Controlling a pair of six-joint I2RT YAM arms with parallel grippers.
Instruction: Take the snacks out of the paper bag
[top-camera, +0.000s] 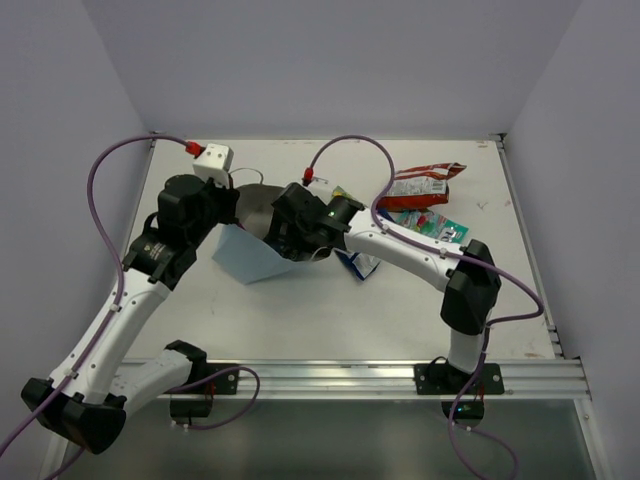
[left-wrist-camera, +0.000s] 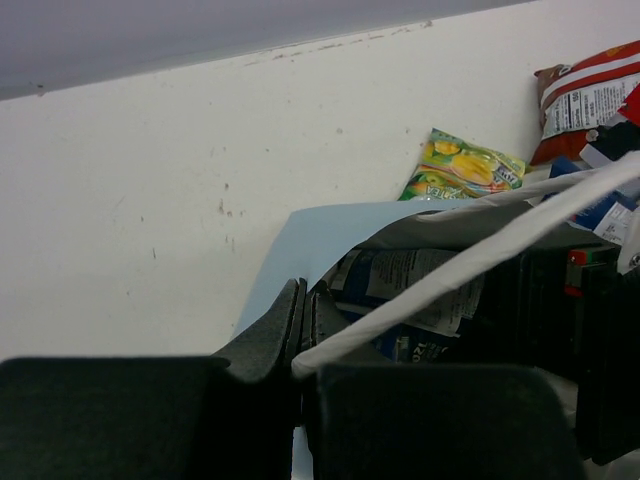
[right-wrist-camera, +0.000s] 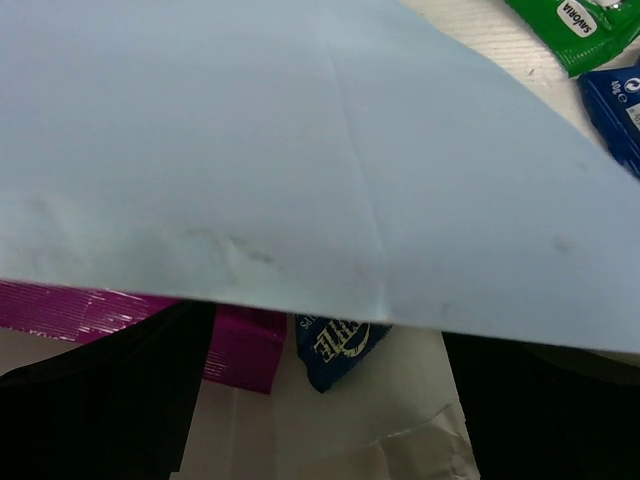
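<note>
The left pincer (left-wrist-camera: 303, 322) was pinched shut on the paper bag (left-wrist-camera: 315, 235) at its rim. The right pincer (right-wrist-camera: 320, 405) gaped wide beneath the bag's wall, with a magenta packet (right-wrist-camera: 240, 350) and a blue packet (right-wrist-camera: 335, 352) between its fingers.

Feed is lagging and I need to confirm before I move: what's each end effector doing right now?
Left end effector: closed, gripping the paper bag.
Right end effector: open, fingers wide apart.

The paper bag (top-camera: 245, 258) stands upright mid-frame on the desk (top-camera: 300, 320). The left claw (left-wrist-camera: 303, 315) is at its upper edge, the right claw (top-camera: 290, 232) at its mouth on the right. Four snack packets (top-camera: 425, 185) cluster further right; two more lie inside the bag.
</note>
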